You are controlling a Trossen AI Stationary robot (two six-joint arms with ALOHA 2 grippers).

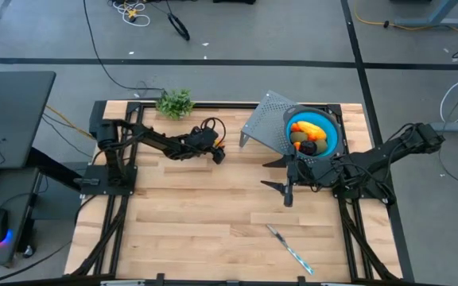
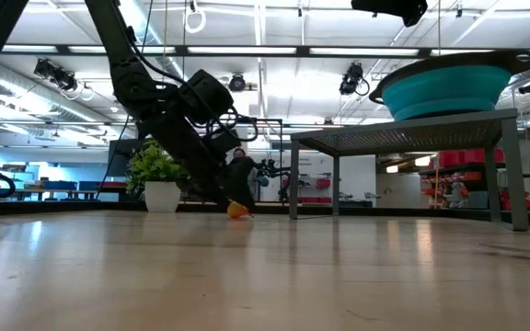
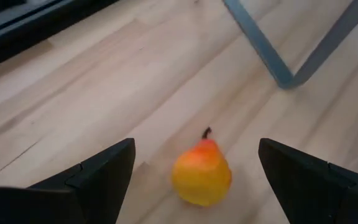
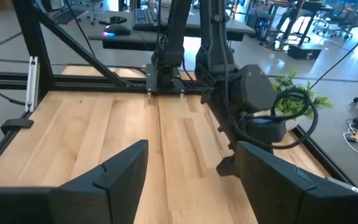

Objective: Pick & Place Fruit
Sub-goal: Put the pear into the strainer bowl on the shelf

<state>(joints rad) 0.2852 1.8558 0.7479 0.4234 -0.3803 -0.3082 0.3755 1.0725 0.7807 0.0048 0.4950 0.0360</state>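
Most fruit is already collected in the teal bowl (image 1: 334, 135) on the perforated metal stand (image 1: 265, 127): orange, green and dark pcs are visible inside. One yellow-orange pear (image 3: 202, 175) remains on the table (image 1: 197, 214), just beside the stand. The left gripper (image 3: 194, 180) is spread wide around the pear, not yet closed. The right gripper (image 4: 191, 180) is held spread and empty nr. the stand. Est. remaining: grasp, lift, deposit in bowl.

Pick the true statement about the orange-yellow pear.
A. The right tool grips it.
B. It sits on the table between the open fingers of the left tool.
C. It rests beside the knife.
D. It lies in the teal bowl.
B: the pear sits on the wooden table between the spread fingers of the left tool, untouched.
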